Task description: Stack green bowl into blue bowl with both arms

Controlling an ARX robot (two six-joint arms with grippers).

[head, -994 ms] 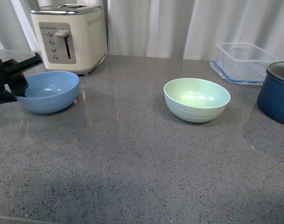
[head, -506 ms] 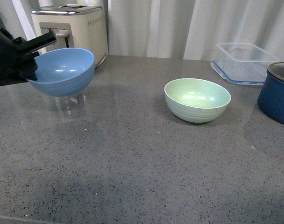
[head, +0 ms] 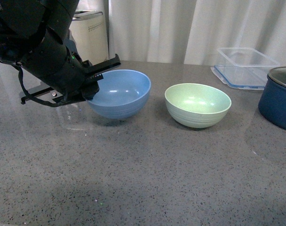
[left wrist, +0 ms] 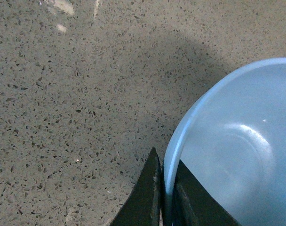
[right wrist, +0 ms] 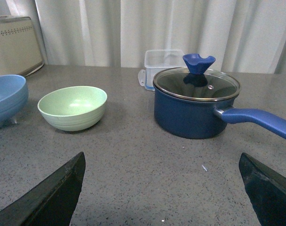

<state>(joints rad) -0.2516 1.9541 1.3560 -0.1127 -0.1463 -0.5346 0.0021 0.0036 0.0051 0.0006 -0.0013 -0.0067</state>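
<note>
The blue bowl (head: pixel 120 93) is held by its left rim in my left gripper (head: pixel 93 82), just left of the green bowl (head: pixel 198 104), which rests on the grey counter. In the left wrist view the two black fingers (left wrist: pixel 147 197) pinch the blue bowl's rim (left wrist: pixel 180 141) above the counter. The right arm is out of the front view. Its wrist view shows the open gripper (right wrist: pixel 164 188) low over the counter, with the green bowl (right wrist: pixel 73 107) and blue bowl (right wrist: pixel 7 98) ahead of it.
A cream toaster (head: pixel 89 35) stands behind my left arm. A clear plastic container (head: pixel 244 66) sits at the back right. A dark navy pot (head: pixel 278 96) with glass lid and long handle (right wrist: pixel 260 120) stands right of the green bowl.
My left arm has lifted the blue bowl from beside the toaster and carried it right and toward the middle, close to the green bowl. The green bowl has not moved.
</note>
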